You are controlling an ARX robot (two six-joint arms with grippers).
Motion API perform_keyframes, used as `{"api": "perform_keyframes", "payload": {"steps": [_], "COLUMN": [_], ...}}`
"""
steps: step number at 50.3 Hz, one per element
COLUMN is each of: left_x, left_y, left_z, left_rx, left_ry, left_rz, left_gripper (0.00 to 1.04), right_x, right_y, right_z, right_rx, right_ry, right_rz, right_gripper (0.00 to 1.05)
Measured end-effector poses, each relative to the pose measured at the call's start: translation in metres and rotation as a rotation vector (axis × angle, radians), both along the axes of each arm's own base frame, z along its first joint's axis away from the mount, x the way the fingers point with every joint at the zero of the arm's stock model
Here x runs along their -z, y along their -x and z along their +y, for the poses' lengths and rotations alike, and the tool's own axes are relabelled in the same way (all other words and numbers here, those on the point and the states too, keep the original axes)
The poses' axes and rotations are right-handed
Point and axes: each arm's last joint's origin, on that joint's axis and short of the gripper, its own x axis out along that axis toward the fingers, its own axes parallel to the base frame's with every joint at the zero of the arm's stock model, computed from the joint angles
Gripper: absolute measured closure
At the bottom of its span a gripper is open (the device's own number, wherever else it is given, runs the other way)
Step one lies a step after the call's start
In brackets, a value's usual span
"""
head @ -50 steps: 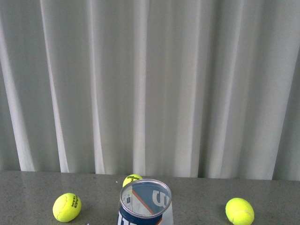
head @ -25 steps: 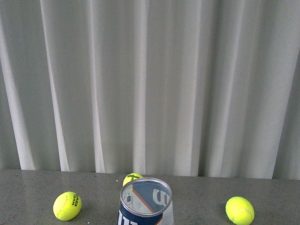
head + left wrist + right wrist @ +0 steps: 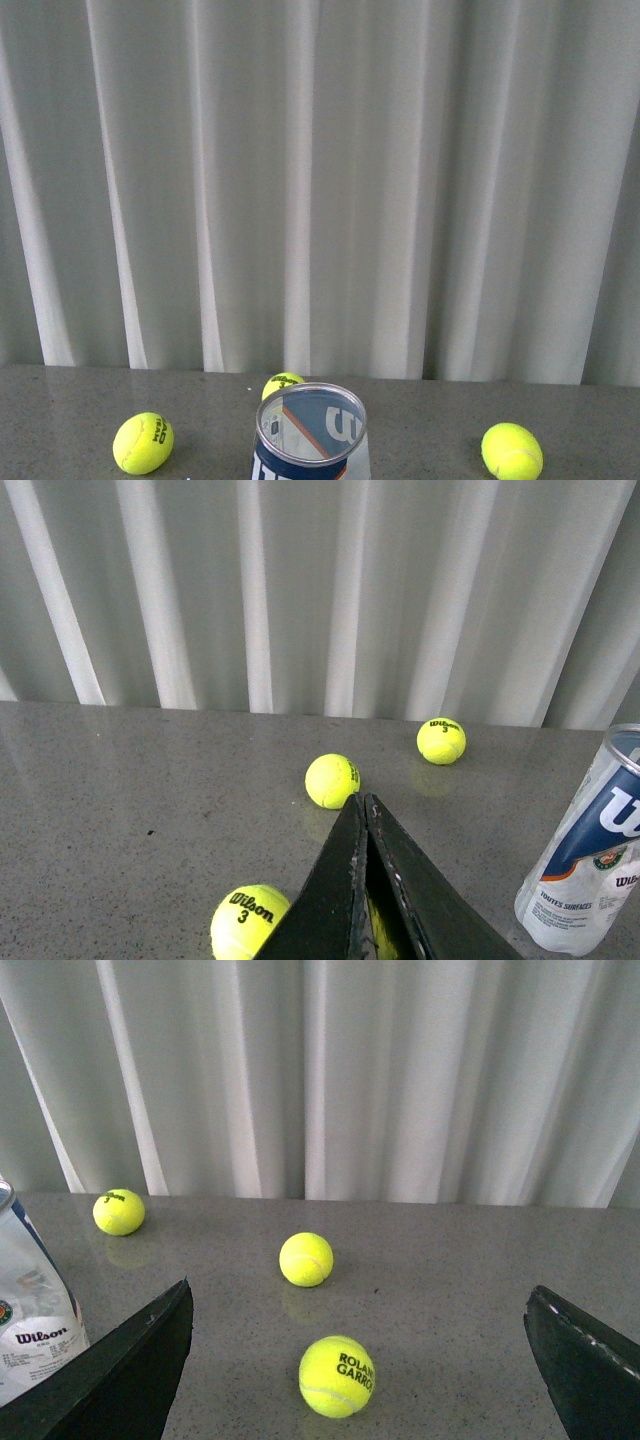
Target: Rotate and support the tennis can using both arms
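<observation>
Since 1 second ago almost nothing changes: the tennis can (image 3: 310, 432) stays upright on the table (image 3: 60, 420) at 6 o'clock, untouched. The left gripper (image 3: 364, 815) is pressed together, the right gripper (image 3: 360, 1360) spread wide; the rotation seems not begun.

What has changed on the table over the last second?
Hardly anything. The tennis can stands in the same spot near the front edge, with only a slight wobble in the view. The three balls around it, left, behind and right, have not rolled.
</observation>
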Motion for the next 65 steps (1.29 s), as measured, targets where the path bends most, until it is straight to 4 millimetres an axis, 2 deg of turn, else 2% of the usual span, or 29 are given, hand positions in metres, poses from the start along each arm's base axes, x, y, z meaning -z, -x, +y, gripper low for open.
{"api": "perform_keyframes", "payload": {"steps": [11, 19, 35, 39, 61, 65], "left_x": [0.000, 0.003, 0.004, 0.004, 0.004, 0.004], "left_y": [0.003, 0.014, 0.015, 0.015, 0.015, 0.015], "left_z": [0.000, 0.000, 0.000, 0.000, 0.000, 0.000], "left_rx": [0.000, 0.000, 0.000, 0.000, 0.000, 0.000], "left_ry": [0.000, -0.002, 0.000, -0.001, -0.002, -0.002], "left_rz": [0.000, 0.007, 0.008, 0.007, 0.007, 0.007], "left_gripper": [1.01, 1.01, 1.00, 0.83, 0.06, 0.07], "right_x": [0.000, 0.000, 0.000, 0.000, 0.000, 0.000], "right_y": [0.000, 0.000, 0.000, 0.000, 0.000, 0.000], "right_z": [0.000, 0.000, 0.000, 0.000, 0.000, 0.000], "right_rx": [0.000, 0.000, 0.000, 0.000, 0.000, 0.000], "right_ry": [0.000, 0.000, 0.000, 0.000, 0.000, 0.000], "right_rz": [0.000, 0.000, 0.000, 0.000, 0.000, 0.000], "right_gripper": [0.07, 0.07, 0.07, 0.07, 0.07, 0.07]}}
